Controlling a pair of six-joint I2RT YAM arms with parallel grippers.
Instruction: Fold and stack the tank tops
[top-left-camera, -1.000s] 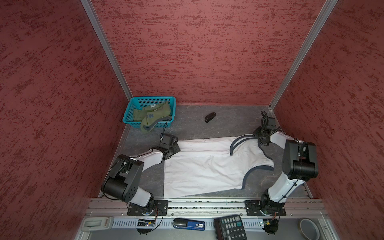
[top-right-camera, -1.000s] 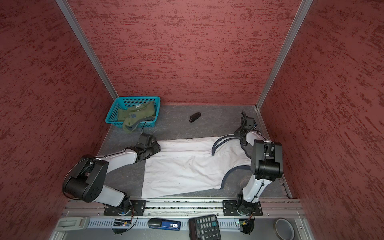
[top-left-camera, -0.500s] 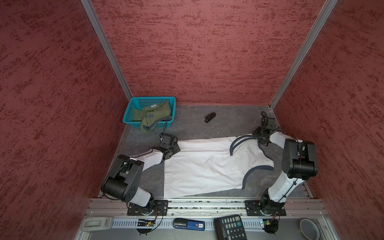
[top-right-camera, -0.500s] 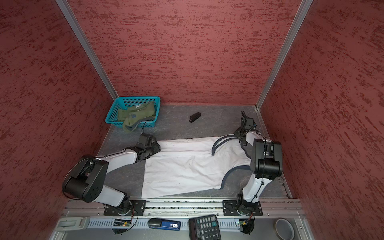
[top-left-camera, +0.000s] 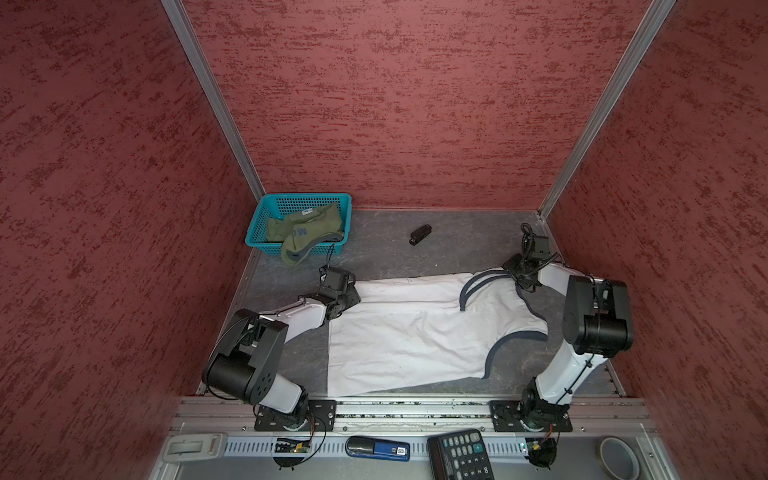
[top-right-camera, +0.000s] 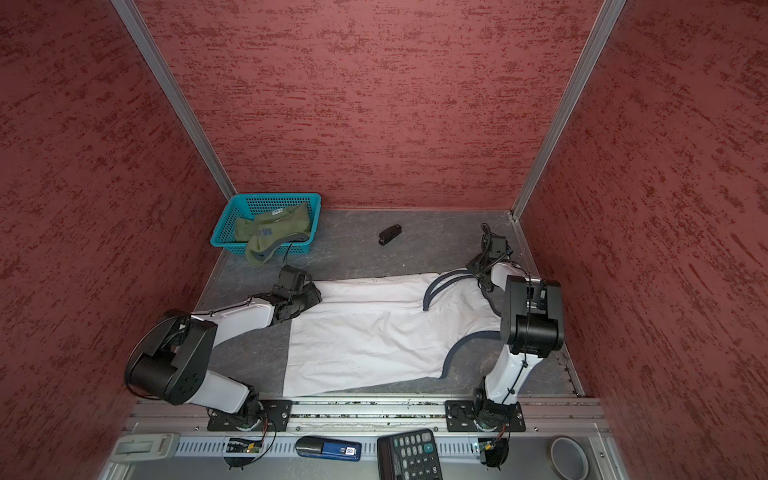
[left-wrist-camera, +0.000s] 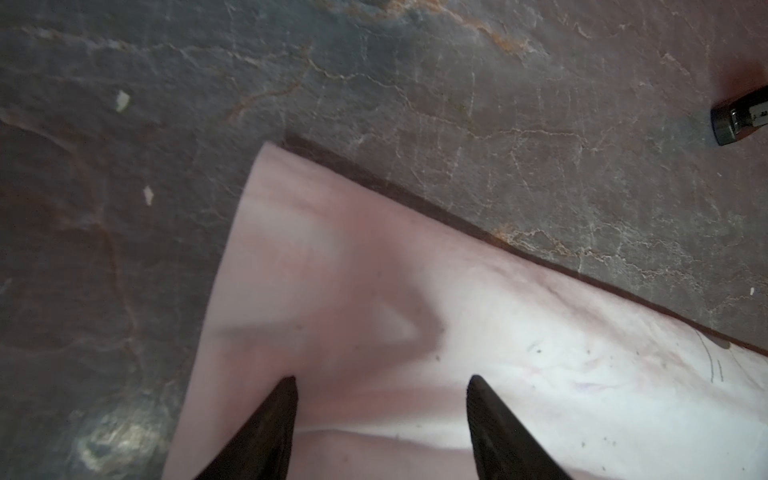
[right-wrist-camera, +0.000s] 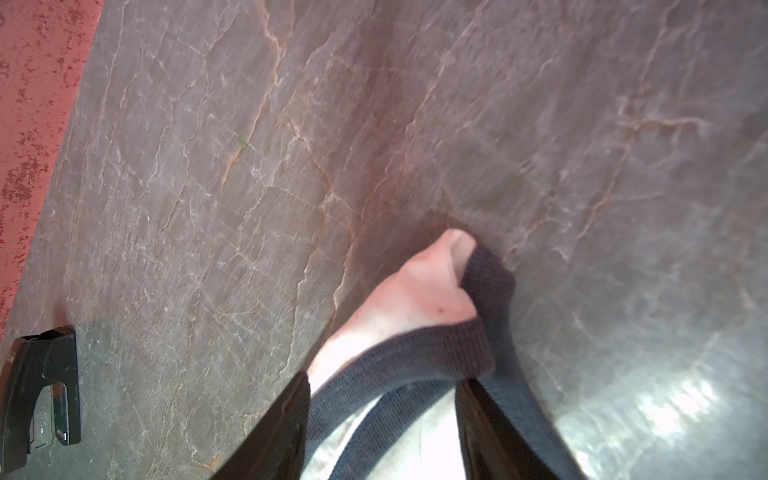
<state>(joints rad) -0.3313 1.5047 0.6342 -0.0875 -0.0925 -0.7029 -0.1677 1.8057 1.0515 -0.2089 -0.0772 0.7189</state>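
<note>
The white tank top lies spread flat on the grey table, hem to the left and dark-trimmed straps to the right. My left gripper stands open over the far hem corner of the white cloth. At the far shoulder strap, my right gripper is open, and the strap's dark trim lies loose between its fingers. The olive green tank top sits crumpled in the basket, one part hanging over the front rim.
A teal basket stands at the back left corner. A small black stapler-like object lies on the table behind the shirt. On the front ledge are a calculator, a blue device and a tape roll. Red walls close in on three sides.
The right gripper's jaws have spread apart over the strap. The left arm and the white tank top have stayed put.
</note>
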